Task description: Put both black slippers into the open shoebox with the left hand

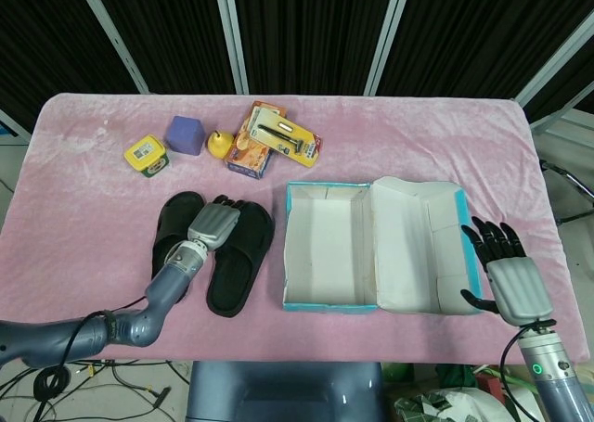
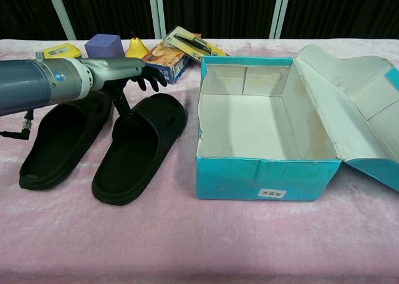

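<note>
Two black slippers lie side by side left of the box: one [image 1: 173,246] [image 2: 57,137] further left, the other [image 1: 239,264] [image 2: 138,150] nearer the box. My left hand [image 1: 215,223] [image 2: 132,77] hovers over the far end of the nearer slipper with its fingers spread and its thumb pointing down between the two; it holds nothing. The open teal shoebox [image 1: 320,303] [image 2: 268,178] stands empty, its lid [image 1: 418,246] folded out to the right. My right hand [image 1: 507,272] rests open by the lid's right edge, seen only in the head view.
Along the back of the pink cloth sit a yellow tin [image 1: 147,153], a purple cube [image 1: 186,134] [image 2: 103,45], a yellow pear [image 1: 217,144] [image 2: 136,47], and an orange snack box [image 1: 251,151] with a carded tool [image 1: 283,136] on it.
</note>
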